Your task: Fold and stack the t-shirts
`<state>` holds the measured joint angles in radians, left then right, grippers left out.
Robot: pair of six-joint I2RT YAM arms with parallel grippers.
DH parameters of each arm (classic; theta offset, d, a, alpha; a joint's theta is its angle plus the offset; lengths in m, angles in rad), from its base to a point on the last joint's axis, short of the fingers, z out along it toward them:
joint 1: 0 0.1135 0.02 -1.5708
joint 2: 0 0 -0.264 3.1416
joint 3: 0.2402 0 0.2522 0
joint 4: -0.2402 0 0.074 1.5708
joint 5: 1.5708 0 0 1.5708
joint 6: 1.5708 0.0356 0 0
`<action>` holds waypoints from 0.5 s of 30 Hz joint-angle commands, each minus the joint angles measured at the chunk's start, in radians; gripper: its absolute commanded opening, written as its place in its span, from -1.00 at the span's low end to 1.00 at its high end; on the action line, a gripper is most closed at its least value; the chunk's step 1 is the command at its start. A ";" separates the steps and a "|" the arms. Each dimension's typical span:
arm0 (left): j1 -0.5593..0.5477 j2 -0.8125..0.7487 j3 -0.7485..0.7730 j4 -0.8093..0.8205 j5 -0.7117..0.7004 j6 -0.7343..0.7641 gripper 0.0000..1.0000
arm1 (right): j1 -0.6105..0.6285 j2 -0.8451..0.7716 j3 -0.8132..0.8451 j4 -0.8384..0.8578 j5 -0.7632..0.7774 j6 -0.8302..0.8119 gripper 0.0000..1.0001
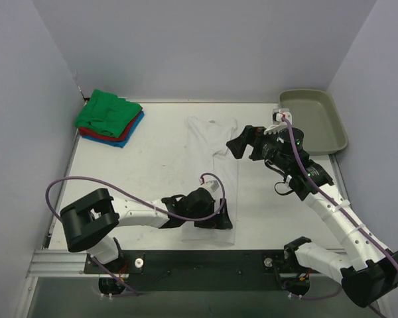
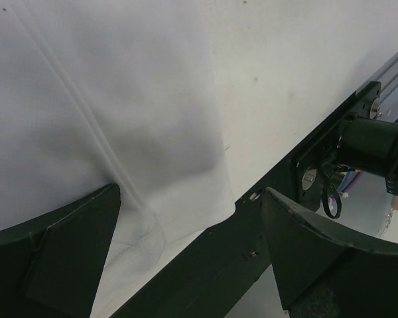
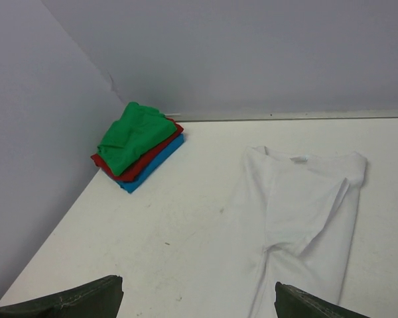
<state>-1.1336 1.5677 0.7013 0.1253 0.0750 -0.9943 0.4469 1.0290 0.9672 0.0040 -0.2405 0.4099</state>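
- Top external view: the white t-shirt [image 1: 213, 142] lies in the middle of the table [image 1: 152, 172]. It is folded lengthwise into a long narrow strip, with the collar toward the far side and the hem at the near edge.
- Below the collar we see an oblique fold line where one side is turned inward. The rest of the cloth lies flat.
- Three folded shirts are stacked in the far left corner, well apart from the white one. The green t-shirt [image 1: 108, 112] is on top, the red t-shirt [image 1: 93, 134] is under it, and the blue t-shirt [image 1: 127, 138] is at the bottom.
- The left gripper [image 1: 220, 218] is low over the near right corner of the white t-shirt.
- In the left wrist view its fingers [image 2: 60, 258] stand wide apart, and the hem corner lies between them. One finger is over the cloth, the other over the black rail [image 2: 205, 265] at the table edge. They clamp nothing, and we cannot tell if they touch the cloth.
- The right gripper [image 1: 236, 144] hangs above the table, just beside the right edge of the white t-shirt, near its collar end.
- In the right wrist view only the finger tips show at the bottom. They are spread wide, with nothing between them.
- The grey-beige tray [image 1: 322, 126] stands at the far right corner, apart from all the shirts.
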 commanded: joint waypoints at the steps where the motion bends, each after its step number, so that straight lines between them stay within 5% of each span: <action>1: -0.023 0.068 0.050 -0.033 -0.018 -0.004 0.95 | 0.004 -0.041 -0.019 0.001 0.021 -0.028 1.00; 8: -0.008 0.063 0.220 -0.121 -0.044 0.126 0.95 | 0.004 -0.069 -0.048 -0.001 0.055 -0.045 1.00; 15: 0.029 -0.107 0.351 -0.330 -0.067 0.209 0.95 | 0.004 -0.118 -0.082 -0.082 0.107 -0.045 1.00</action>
<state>-1.1244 1.6119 0.9806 -0.0673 0.0509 -0.8570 0.4469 0.9588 0.8974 -0.0376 -0.1852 0.3824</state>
